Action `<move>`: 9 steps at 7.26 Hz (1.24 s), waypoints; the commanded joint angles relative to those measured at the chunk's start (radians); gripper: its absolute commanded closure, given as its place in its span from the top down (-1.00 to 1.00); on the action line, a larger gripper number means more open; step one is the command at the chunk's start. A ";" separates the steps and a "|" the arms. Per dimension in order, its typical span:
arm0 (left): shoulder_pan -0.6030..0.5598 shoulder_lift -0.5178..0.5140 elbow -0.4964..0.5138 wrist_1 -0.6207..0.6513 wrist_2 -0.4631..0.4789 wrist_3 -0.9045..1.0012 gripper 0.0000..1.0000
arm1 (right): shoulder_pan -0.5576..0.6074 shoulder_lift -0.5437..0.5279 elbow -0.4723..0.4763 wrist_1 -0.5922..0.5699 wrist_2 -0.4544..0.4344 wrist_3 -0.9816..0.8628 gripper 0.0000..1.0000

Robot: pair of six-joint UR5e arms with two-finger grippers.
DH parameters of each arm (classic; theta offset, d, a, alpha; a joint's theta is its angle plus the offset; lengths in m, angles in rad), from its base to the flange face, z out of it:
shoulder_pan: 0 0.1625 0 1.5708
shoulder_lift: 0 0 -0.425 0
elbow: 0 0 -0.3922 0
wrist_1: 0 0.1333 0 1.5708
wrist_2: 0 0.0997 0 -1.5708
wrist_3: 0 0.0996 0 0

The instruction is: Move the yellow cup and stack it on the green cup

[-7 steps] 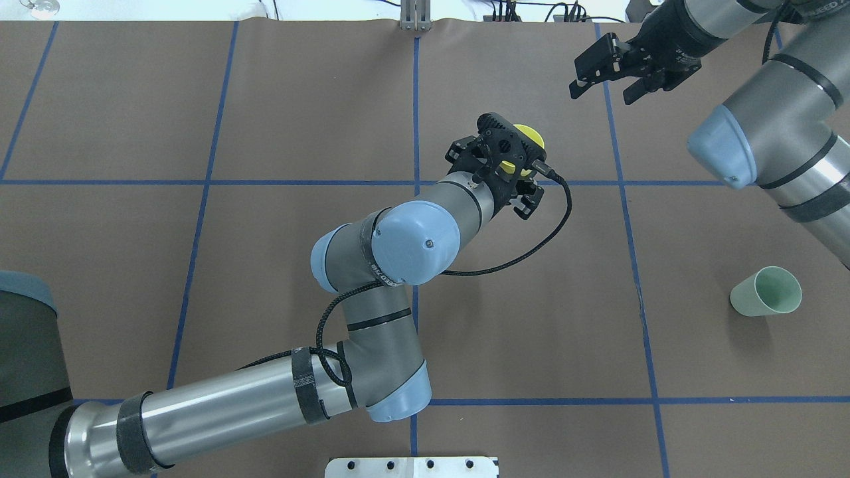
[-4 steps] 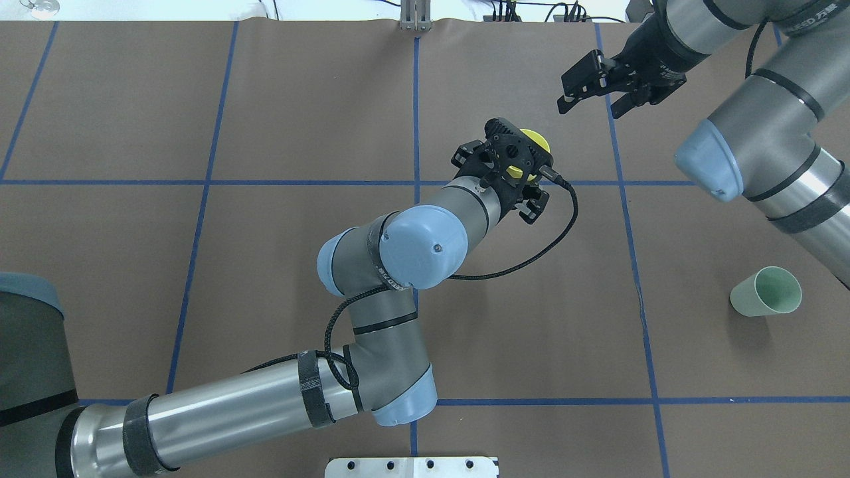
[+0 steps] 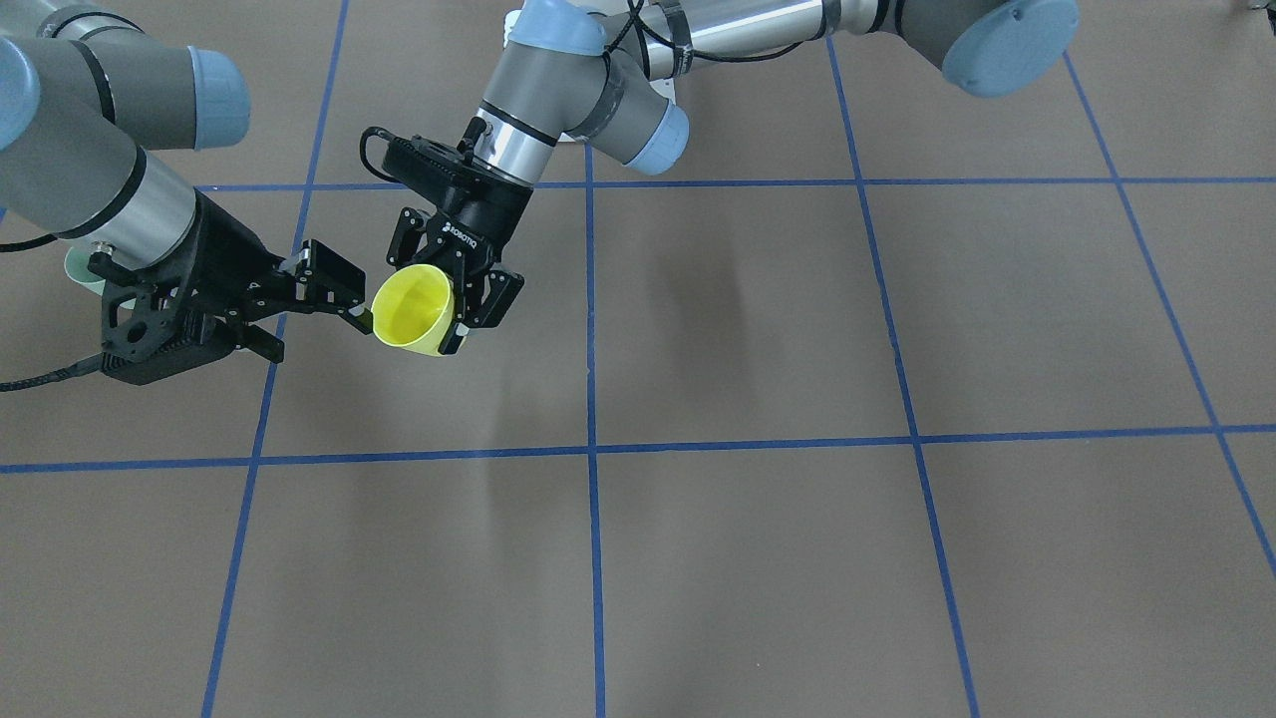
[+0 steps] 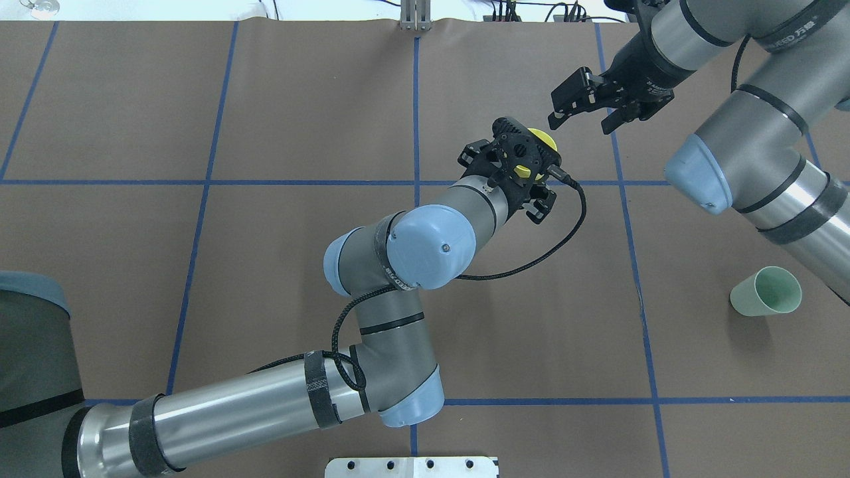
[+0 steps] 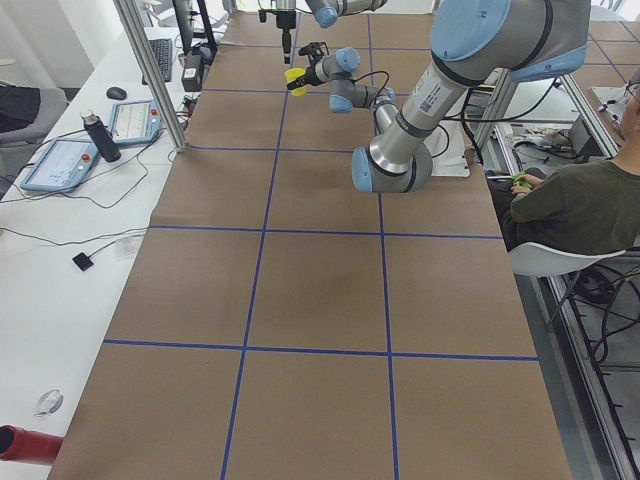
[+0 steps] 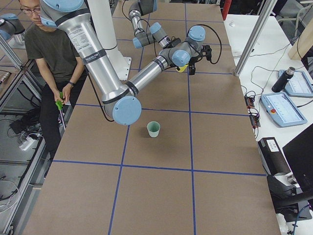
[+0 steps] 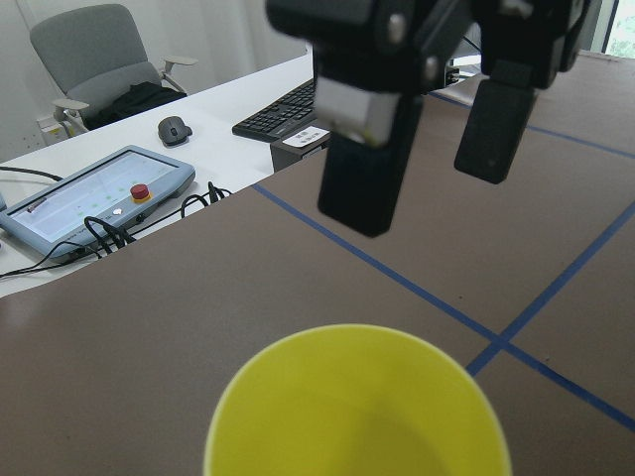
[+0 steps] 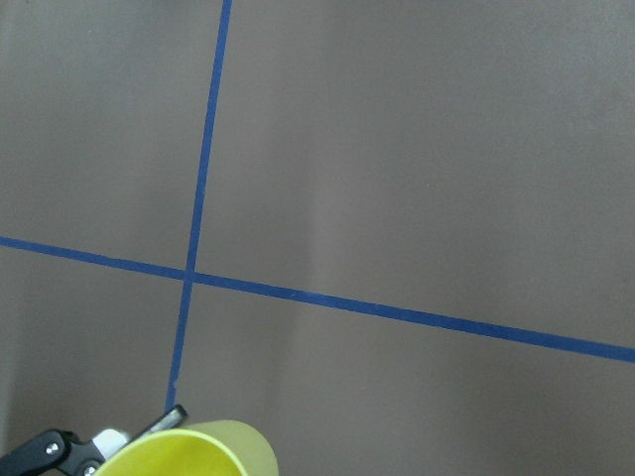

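My left gripper (image 4: 524,166) is shut on the yellow cup (image 4: 543,139) and holds it in the air over the middle of the table, tilted, mouth away from the wrist (image 3: 411,311). My right gripper (image 4: 581,121) is open and empty, fingertips just off the cup's rim; in the front view (image 3: 314,329) one fingertip is almost at the rim. The left wrist view shows the cup's closed bottom with the right gripper's fingers (image 7: 362,149) spread above it. The green cup (image 4: 767,292) stands upright on the table at the right, away from both grippers.
Brown table cover with a blue tape grid (image 4: 416,182). A white mounting plate (image 4: 412,467) lies at the near edge. A seated operator (image 6: 46,44) is beside the robot. A side table holds teach pendants (image 5: 70,160) and a keyboard.
My right gripper has moved in from the far right towards the yellow cup, staying open. My left arm has carried the cup slightly to the right.
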 commanded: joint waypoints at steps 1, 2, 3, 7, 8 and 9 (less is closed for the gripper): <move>0.006 -0.010 -0.001 0.000 0.015 0.003 0.27 | -0.002 -0.005 0.006 -0.002 0.095 0.006 0.95; 0.013 -0.008 -0.001 -0.002 0.031 0.003 0.27 | -0.002 -0.003 0.006 -0.002 0.122 0.006 0.93; 0.013 -0.008 -0.001 -0.002 0.031 0.003 0.27 | -0.002 -0.005 0.006 -0.003 0.122 0.007 0.81; 0.020 -0.008 -0.008 -0.025 0.073 0.004 0.27 | -0.004 -0.011 0.003 -0.003 0.122 0.006 0.44; 0.021 -0.010 -0.008 -0.025 0.080 0.004 0.27 | -0.004 -0.012 0.004 -0.005 0.122 0.006 0.24; 0.021 -0.010 -0.008 -0.025 0.080 0.004 0.27 | -0.005 -0.012 0.007 -0.006 0.124 0.007 0.04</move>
